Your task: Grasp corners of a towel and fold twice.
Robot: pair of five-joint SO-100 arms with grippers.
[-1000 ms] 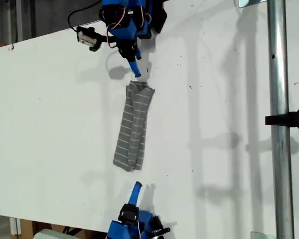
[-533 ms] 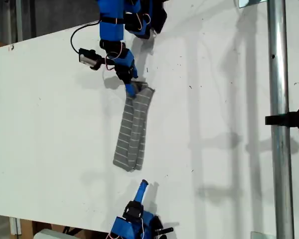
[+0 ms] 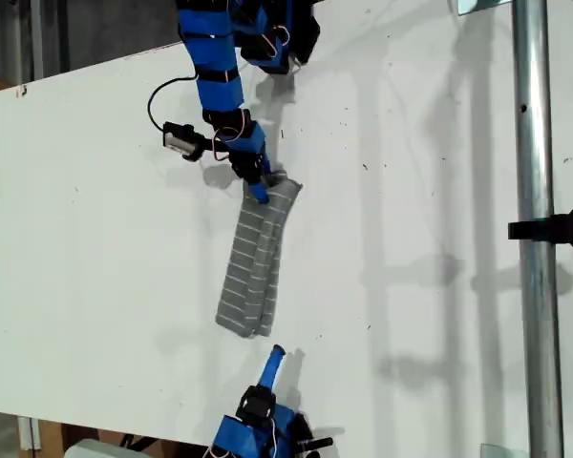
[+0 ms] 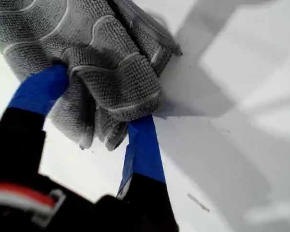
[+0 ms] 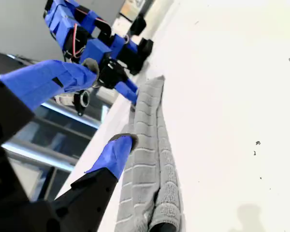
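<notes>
First gripper (image 4: 99, 121) bites towel (image 3: 256, 258) far end.
Jaws clamped on bunched corners for lifting; second gripper (image 5: 106, 104) jaws apart, near end, w/ nothing held.

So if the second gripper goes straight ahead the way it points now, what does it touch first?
Probably the near end of the dark-grey striped cloth towel: my second gripper points along the white table toward it.

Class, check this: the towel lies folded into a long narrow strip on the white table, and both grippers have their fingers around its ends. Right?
Not quite. Only my first gripper has its fingers around the towel, as the first wrist view shows. In the exterior view my second gripper sits apart from the near end, on the white table.
</notes>
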